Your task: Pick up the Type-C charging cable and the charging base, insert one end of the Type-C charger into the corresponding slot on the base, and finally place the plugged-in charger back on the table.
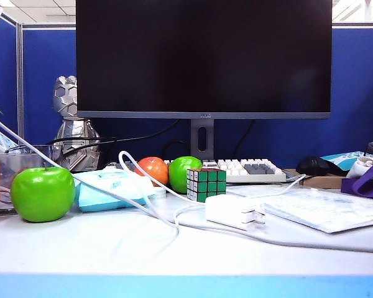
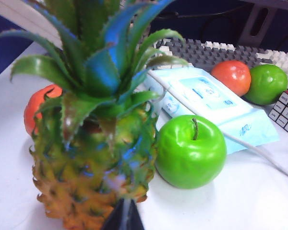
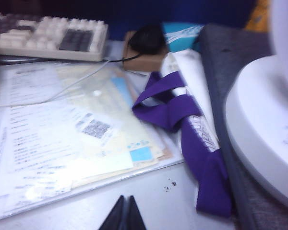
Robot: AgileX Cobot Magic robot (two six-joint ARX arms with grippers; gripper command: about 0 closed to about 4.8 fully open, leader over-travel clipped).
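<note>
Wrist views: left tool point(image 2: 123, 216) shut by pineapple point(image 2: 93, 158), right tool point(image 3: 123, 214) shut over papers point(image 3: 67, 139).

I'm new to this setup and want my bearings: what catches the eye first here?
The big black monitor fills the back of the white table. A shiny green apple sits at the front left beside a spiky pineapple, and the small white charging base lies near the middle in front of a Rubik's cube. Both the left gripper and right gripper are shut and empty, away from the base.
</note>
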